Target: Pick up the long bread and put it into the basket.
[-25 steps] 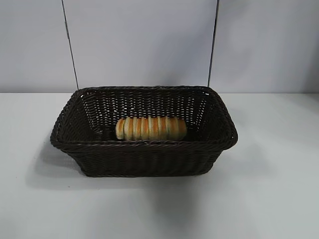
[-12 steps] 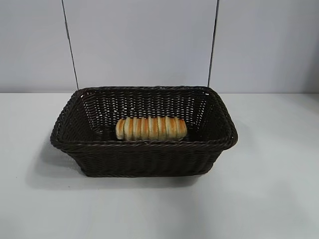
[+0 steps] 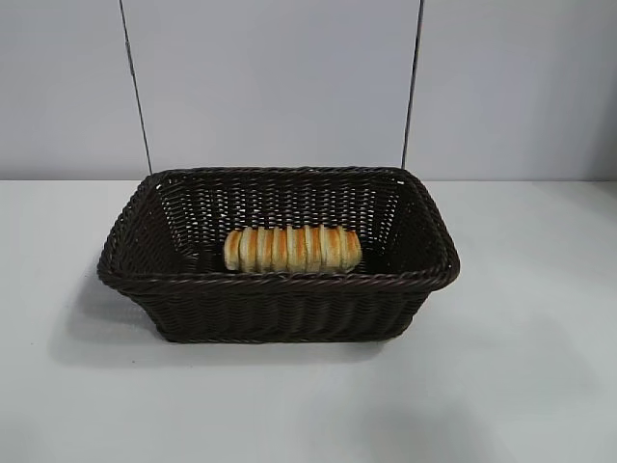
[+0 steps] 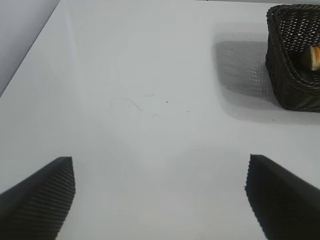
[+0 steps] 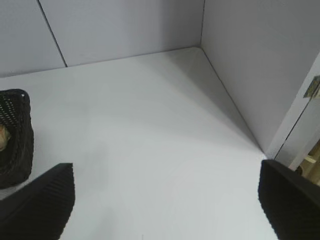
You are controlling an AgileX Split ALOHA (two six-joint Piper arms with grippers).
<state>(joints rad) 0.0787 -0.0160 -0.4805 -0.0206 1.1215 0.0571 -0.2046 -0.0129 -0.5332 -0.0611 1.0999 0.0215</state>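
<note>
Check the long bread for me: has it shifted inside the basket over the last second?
No. The long bread lies where it did, lengthwise across the basket's middle in the exterior view.

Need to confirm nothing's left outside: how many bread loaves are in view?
1. The ridged golden-tan long bread loaf lies inside the dark brown woven wicker basket, near its middle. None shows on the white table.

Orange-striped tan bread (image 3: 292, 249) (dark-brown basket (image 3: 278, 311)).
</note>
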